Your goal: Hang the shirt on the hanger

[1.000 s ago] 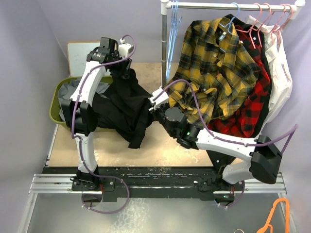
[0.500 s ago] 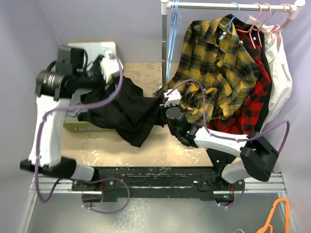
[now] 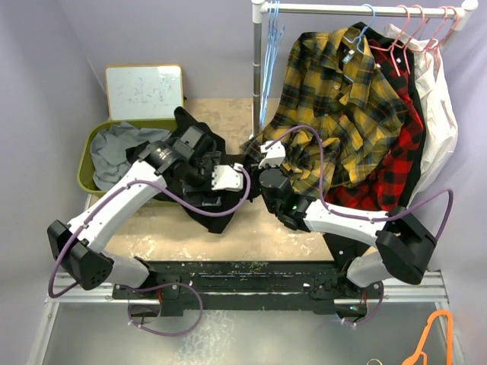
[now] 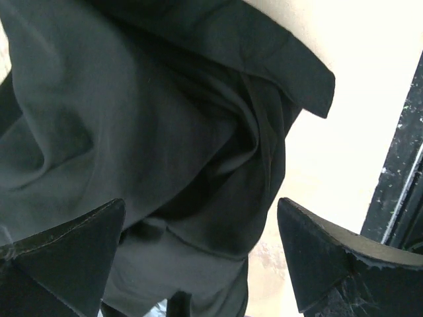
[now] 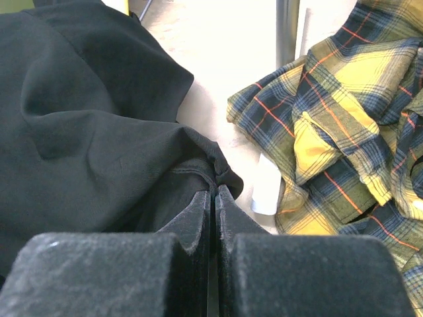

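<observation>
We see the black shirt draped over the edge of the green bin, partly still in it. Our left gripper hovers close over the shirt with its fingers spread wide. Dark fabric fills the gap beneath them, none of it held. Our right gripper, fingers pressed together, pinches a fold at the shirt's edge — the edge farthest from the bin.
</observation>
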Robot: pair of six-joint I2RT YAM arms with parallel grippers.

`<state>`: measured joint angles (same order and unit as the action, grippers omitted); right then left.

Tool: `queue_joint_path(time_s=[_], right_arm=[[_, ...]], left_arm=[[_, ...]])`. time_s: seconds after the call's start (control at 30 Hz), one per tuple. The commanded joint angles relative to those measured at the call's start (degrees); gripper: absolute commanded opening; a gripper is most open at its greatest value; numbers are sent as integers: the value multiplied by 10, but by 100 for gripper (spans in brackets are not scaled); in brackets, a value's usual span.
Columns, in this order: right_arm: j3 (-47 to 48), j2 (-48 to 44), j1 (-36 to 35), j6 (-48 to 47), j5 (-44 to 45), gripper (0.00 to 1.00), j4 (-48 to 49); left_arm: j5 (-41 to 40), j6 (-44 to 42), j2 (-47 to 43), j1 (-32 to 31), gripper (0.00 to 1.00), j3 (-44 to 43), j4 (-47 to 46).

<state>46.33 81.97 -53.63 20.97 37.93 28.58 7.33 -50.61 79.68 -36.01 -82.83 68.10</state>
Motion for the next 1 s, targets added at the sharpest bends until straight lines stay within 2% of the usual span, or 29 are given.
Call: queue_joint_path(time_s=[0.0,0.23,0.33,0.63,0.67,0.73,0.8,0.83,0.97], right_arm=[[6,-14,-2,24,6,0,10],[-2,-19,5,34,10,0,5],[-7,-19,8,41,8,0,4],[-11,-19,18,57,-6,0,3],[-13,-21,19,58,-6,0,3],[-18,-26,19,63,-6,0,3],[-24,-33,20,67,-9,0,6],[-29,-38,20,69,-10,0,9],[-52,-70,20,69,-30,0,30]], left_arm=[[-35,-20,4,-38,99,32,-69],[-13,-6,14,-68,94,47,-50],[-27,1,11,-72,91,71,-71],[-51,15,29,-72,72,124,-104],[-55,15,29,-72,68,134,-109],[-61,22,29,-72,49,150,-119],[-53,33,27,-72,7,139,-115],[-48,44,24,-72,0,126,-108],[12,76,-1,-71,0,18,-47]])
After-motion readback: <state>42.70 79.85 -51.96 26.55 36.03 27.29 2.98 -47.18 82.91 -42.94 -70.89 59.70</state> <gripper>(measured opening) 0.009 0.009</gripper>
